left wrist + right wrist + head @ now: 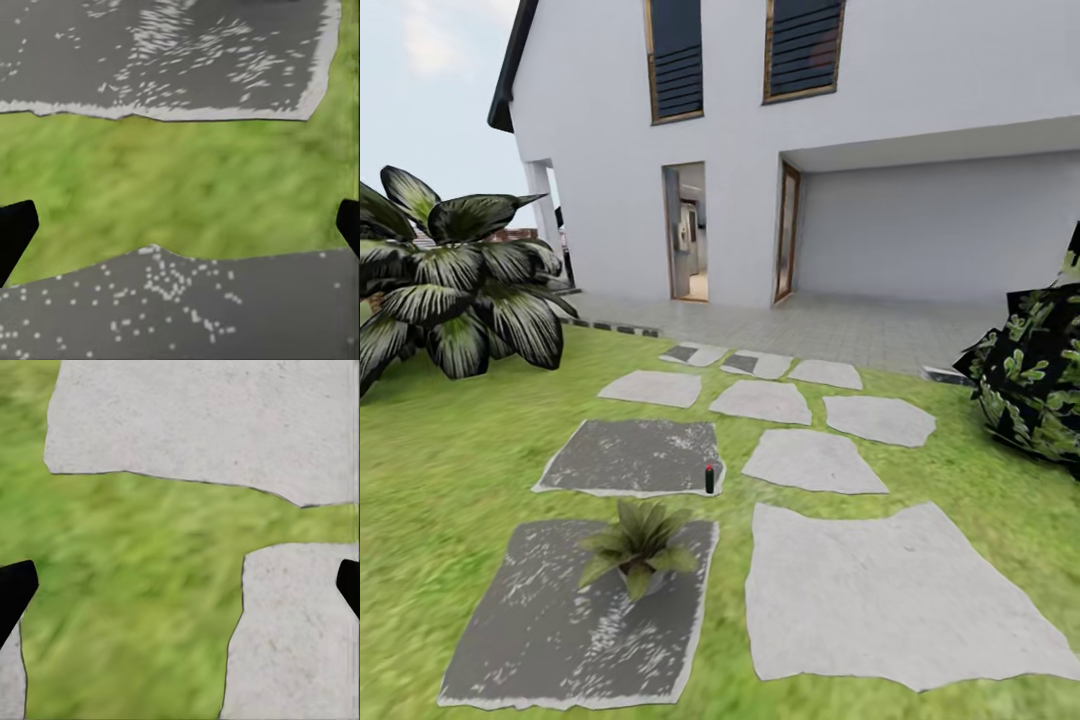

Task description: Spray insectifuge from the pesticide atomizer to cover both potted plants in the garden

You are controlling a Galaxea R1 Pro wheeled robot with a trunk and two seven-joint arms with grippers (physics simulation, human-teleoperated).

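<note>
The pesticide atomizer [710, 479], a tiny dark bottle with a red top, stands upright at the right corner of a dark grey slab [630, 455] in the garden lawn [450, 450]. One potted plant [638, 545], a low rosette of olive-green leaves, sits on the nearer dark slab [560, 620]. In the left wrist view, my left gripper [180, 229] is open over grass between two dark slabs, its black fingertips [15, 232] at the frame's edges. My right gripper [180, 589] is open too, above grass and pale slabs, with nothing between its fingers.
A huge dark plant with white-striped leaves [455, 285] stands at the left, a dark leafy bush [1040, 370] at the right. Pale stepping slabs [890, 600] lead to a white house [810, 150] with an open doorway [688, 235].
</note>
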